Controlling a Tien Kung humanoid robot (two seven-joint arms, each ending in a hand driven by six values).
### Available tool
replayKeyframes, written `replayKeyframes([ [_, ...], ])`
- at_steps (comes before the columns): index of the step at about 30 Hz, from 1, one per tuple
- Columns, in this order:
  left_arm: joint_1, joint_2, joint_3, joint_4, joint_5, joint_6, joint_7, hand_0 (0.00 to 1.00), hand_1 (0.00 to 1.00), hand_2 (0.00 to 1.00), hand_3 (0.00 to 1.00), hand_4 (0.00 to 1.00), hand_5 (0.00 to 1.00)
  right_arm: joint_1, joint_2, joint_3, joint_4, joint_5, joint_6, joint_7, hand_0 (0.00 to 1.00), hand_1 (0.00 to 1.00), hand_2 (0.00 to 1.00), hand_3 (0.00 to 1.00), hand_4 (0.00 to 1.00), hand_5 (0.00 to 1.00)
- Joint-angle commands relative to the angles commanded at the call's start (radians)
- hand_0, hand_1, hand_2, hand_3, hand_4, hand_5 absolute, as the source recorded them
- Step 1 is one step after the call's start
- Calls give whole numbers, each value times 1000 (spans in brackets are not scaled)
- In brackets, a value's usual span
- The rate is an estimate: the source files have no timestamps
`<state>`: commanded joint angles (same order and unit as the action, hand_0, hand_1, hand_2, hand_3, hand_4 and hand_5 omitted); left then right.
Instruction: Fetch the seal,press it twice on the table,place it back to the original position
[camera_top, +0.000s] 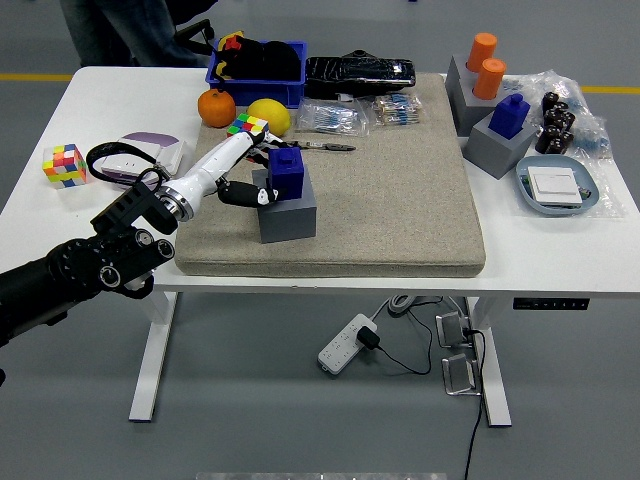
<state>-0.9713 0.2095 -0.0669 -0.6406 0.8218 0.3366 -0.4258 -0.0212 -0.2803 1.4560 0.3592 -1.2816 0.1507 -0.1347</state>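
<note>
Beige felt mat (400, 190), boxy blue seal (289, 175)

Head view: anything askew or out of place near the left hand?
Nothing spilled or damaged. The blue seal sits slightly crooked on its grey block, with the left hand closed around it. Table clutter looks undisturbed.

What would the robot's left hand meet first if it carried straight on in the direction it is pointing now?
The left hand points right and slightly away, and its fingers are already at the blue seal standing in the grey holder. So it would meet the seal first, though depth makes actual contact hard to confirm.
</note>
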Motion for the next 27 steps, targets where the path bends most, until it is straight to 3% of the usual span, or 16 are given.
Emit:
replayKeyframes([
  [2, -1, -2, 1, 3, -3, -2, 1, 637, 530, 451, 714, 714, 2, 1, 0, 0, 0, 0, 0, 0, 834, 731, 697, 717, 748, 516],
  [3, -2, -3, 1, 4, -6, -3, 1, 663, 649, 556, 742, 718, 2, 1, 0, 0, 0, 1, 0, 0, 834, 731, 697, 717, 748, 516],
  [8, -4, -5, 0, 11, -12, -10, 7, 663, 649, 556, 742, 718, 2, 1, 0, 1, 0, 1, 0, 0, 834, 731, 697, 717, 748, 516],
  [9, -5, -5, 0, 13, -10, -14, 12, 786, 788, 746, 802, 749, 2, 1, 0, 0, 0, 1, 0, 0, 834, 731, 697, 717, 748, 516],
  [14, -8, -7, -4, 20, -2, -30, 33, 786, 788, 746, 802, 749, 2, 1, 0, 2, 0, 0, 0, 0, 834, 731, 697, 717, 748, 516],
  [15, -8, -7, -3, 21, 1, -35, 39, 841, 870, 832, 853, 876, 2, 1, 1, 3, 0, 1, 0, 0, 834, 731, 697, 717, 748, 516],
  [26, -11, -2, -15, 22, 3, -46, 50, 873, 917, 876, 908, 932, 2, -1, 2, 5, 1, 1, 0, 0, 834, 731, 697, 717, 748, 515],
  [27, -11, 1, -19, 22, 1, -50, 49, 901, 967, 944, 958, 998, 68, -1, 3, 5, 1, 1, 0, 0, 834, 731, 697, 717, 748, 516],
])
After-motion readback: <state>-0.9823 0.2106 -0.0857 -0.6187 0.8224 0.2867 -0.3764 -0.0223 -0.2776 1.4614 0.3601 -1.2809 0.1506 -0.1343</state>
